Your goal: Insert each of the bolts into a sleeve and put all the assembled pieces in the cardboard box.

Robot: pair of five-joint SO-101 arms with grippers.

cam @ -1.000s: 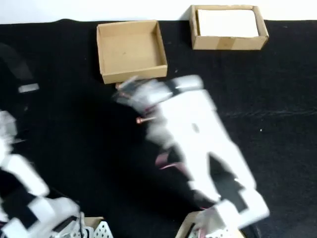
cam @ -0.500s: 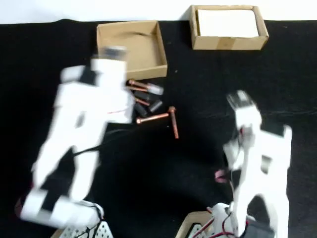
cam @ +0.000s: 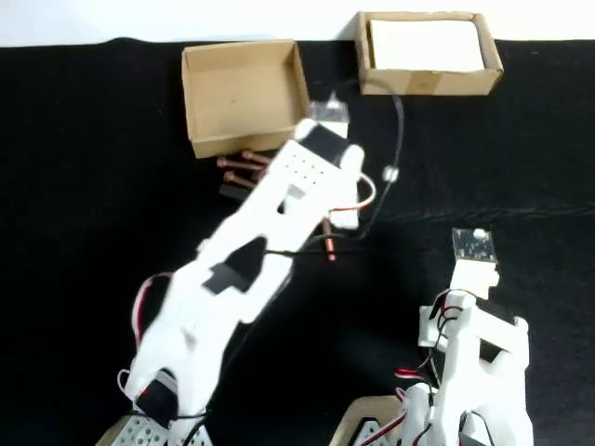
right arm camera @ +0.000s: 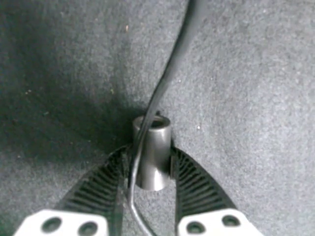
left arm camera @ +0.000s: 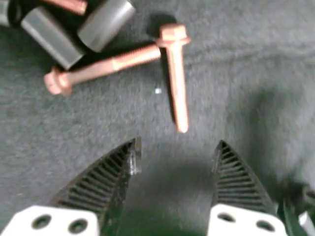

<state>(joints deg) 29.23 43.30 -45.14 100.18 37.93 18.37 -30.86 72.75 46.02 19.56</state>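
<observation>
Hovering just short of the bolts, the left gripper (left arm camera: 177, 150) has its ribbed black jaws spread wide with nothing between them. Dead ahead lies a copper-coloured hex-head metal bolt (left arm camera: 175, 78). Its long axis runs almost straight away from the gripper, plain tip nearest the jaws, head at the far end. That head touches the shank of a second copper bolt (left arm camera: 106, 66) lying crosswise, and two short grey cylindrical sleeves (left arm camera: 49, 37) sit just beyond. The jaws straddle the line of that shank, so by my reading a straight push forward would bracket it.

Over on the other side, the right gripper (right arm camera: 149, 153) is clamped on a dark grey tubular sleeve (right arm camera: 152, 140). The sleeve's axis runs along the fingers, open bore at the far end, and a black cable (right arm camera: 172, 64) crosses its front.

From above, the left arm (cam: 279, 214) is by far the nearer to the pile. The open brown cardboard box (cam: 249, 139) stands just past the bolts. No writing is legible on anything.
</observation>
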